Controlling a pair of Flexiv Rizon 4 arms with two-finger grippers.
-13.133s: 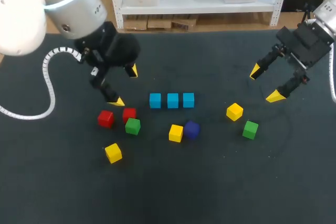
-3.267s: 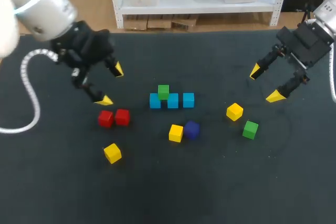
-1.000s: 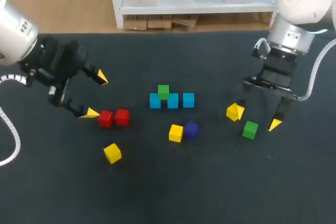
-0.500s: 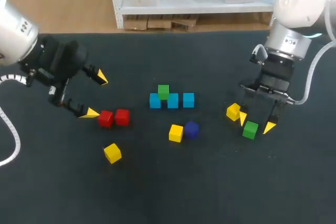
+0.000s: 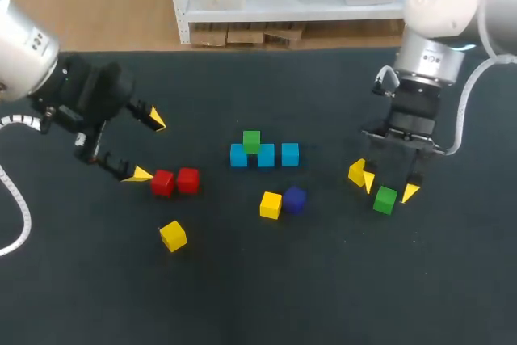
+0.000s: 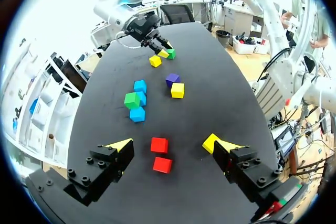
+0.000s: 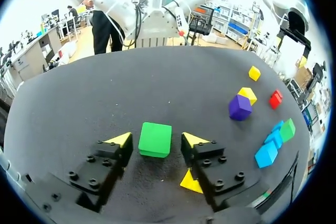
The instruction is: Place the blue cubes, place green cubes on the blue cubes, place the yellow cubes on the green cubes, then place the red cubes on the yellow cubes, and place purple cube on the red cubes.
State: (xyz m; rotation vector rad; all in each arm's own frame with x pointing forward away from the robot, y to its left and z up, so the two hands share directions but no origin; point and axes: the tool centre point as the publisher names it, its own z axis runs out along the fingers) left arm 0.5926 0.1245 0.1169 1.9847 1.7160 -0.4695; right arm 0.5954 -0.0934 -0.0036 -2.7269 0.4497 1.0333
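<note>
— Right tool (image 5: 388, 187) status?
— Open, fingertips down at cube height. A green cube (image 5: 385, 200) sits between the fingers with a thin gap on each side in the right wrist view, so no grip. The cube is plain matte green with square edges, flat on the surface (image 5: 323, 280).
— Anything close by?
— One yellow cube (image 5: 356, 171) just beside one finger, outside the gap. Can't tell if it touches.
— Left tool (image 5: 147, 147)?
— Open wide, holding nothing. Two red cubes (image 5: 187, 180), a narrow gap between them, lie just ahead of it.
— Stack?
— Well apart from both tools. Three blue cubes (image 5: 265, 155) in a row, with a second green cube (image 5: 251, 141) on top over the seam of two. The purple cube (image 5: 295, 199) touches a second yellow cube (image 5: 271, 204), nearer the right tool. A third yellow cube (image 5: 173, 235) sits alone, nearer the left.
</note>
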